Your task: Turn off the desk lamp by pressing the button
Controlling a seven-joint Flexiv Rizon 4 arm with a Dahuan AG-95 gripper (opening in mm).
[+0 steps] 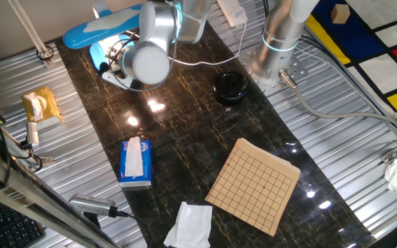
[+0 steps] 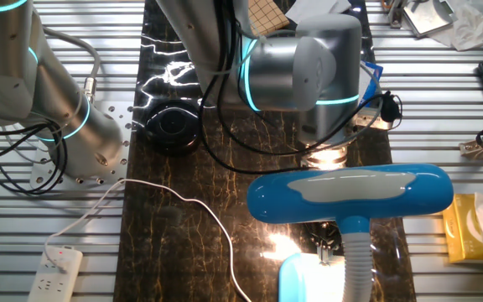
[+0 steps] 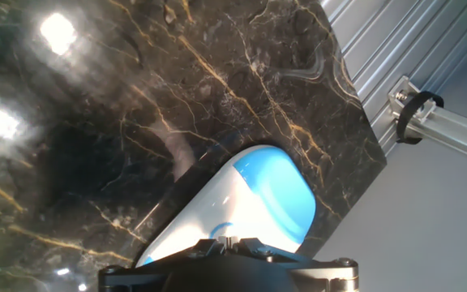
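The light blue desk lamp stands at the far end of the dark marble table. Its long oval head (image 1: 102,29) with a white strip (image 2: 355,186) hangs over its round base (image 2: 309,281). The lamp is lit: the base glows bright and light patches shine on the marble. In the hand view my gripper (image 3: 229,240) is right above the white-and-blue base (image 3: 250,199), its fingertips touching each other. I cannot make out the button itself. In the fixed views the fingers can be seen at the lamp's base.
A black round object (image 1: 230,87) sits near the arm's mount. A blue-and-white tissue box (image 1: 136,162), a wooden grid board (image 1: 253,184) and a white tissue (image 1: 188,224) lie nearer. The lamp's white cord (image 2: 191,205) runs to a power strip (image 2: 57,264). The table edge (image 3: 355,122) is close.
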